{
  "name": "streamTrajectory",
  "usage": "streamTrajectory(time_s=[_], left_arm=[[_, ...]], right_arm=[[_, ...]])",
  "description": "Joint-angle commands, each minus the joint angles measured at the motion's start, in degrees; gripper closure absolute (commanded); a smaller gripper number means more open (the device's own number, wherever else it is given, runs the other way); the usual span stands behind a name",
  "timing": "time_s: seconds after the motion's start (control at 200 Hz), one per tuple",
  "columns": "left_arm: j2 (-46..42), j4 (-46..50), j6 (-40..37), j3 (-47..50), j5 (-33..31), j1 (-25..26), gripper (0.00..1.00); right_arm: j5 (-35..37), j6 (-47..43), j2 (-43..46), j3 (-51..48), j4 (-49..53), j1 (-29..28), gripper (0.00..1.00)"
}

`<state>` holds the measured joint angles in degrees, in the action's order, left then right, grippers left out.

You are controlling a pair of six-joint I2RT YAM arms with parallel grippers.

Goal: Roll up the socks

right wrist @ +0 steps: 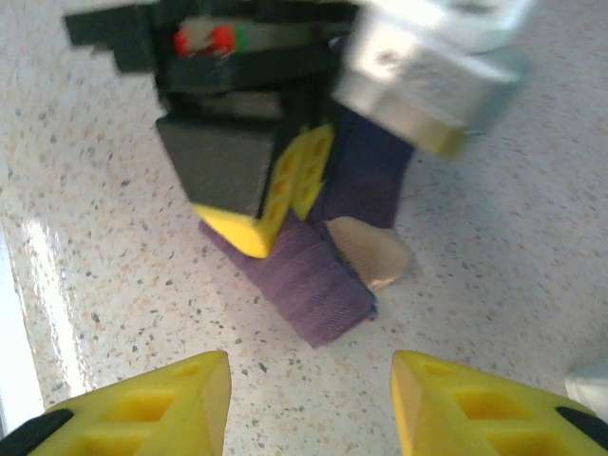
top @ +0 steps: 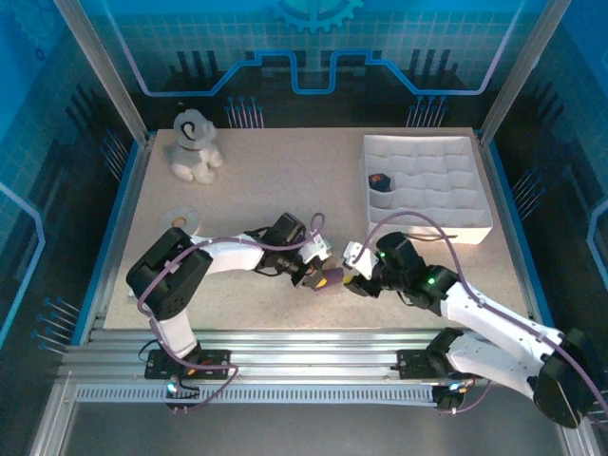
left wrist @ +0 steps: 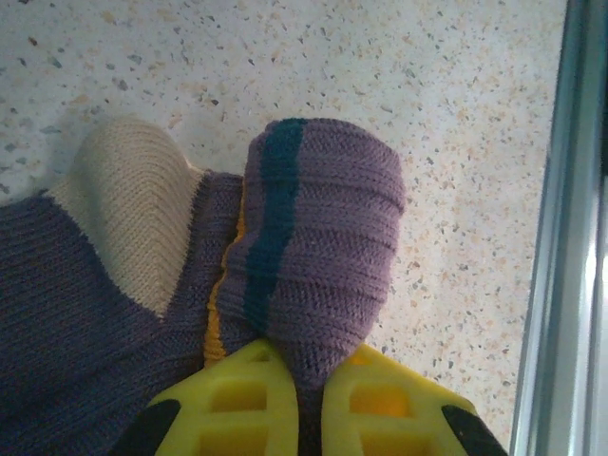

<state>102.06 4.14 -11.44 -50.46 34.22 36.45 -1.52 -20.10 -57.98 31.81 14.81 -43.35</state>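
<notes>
The socks (left wrist: 313,256) lie on the table (left wrist: 456,114) near its front edge, between the two grippers, with a ribbed purple fold bearing a dark stripe raised. The left gripper (left wrist: 306,394) pinches that fold, pressed together on the fabric. The right gripper (right wrist: 311,394) hovers just beside it, spread and holding nothing. We judge two risks: the narrow pinch slips and the fold springs flat, or the right gripper strikes the left on approach.
</notes>
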Motion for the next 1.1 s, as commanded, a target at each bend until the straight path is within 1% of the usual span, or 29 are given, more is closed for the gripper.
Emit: streamTrajectory(time_s=[0.0,0.055,0.13,0.29,0.465,0.57,0.876,1.096], left_arm=[[3.4,5.8,1.5,1.3,2.9,-1.2,1.00],[4.2,6.7,1.6,0.6,3.8,-1.6,1.00],[5.4,7.8,1.7,-0.3,5.1,-2.1,1.00],[7.0,7.8,3.1,-1.4,7.7,-3.2,1.00],[8.7,8.6,3.7,-2.7,9.9,-4.0,1.00],[9.6,10.0,3.5,-3.4,10.8,-4.6,1.00],[10.1,11.8,3.7,-4.2,13.4,-6.2,1.00],[10.8,12.2,4.0,-4.9,14.4,-6.2,1.00]], right_arm=[[5.7,-8.3,-4.2,0.3,-2.7,-4.4,0.53],[8.0,-10.5,-6.2,0.0,-4.1,-6.8,0.53],[9.5,-12.8,-9.1,0.3,-5.4,-8.4,0.53],[10.6,-16.8,-13.5,0.7,-7.8,-9.0,0.52],[13.4,-19.9,-17.2,1.1,-10.0,-9.0,0.52],[13.6,-20.6,-17.9,1.5,-10.7,-9.0,0.52],[14.1,-23.0,-16.1,-0.4,-15.4,-9.2,0.51],[14.4,-26.2,-19.1,0.2,-15.4,-9.1,0.52]])
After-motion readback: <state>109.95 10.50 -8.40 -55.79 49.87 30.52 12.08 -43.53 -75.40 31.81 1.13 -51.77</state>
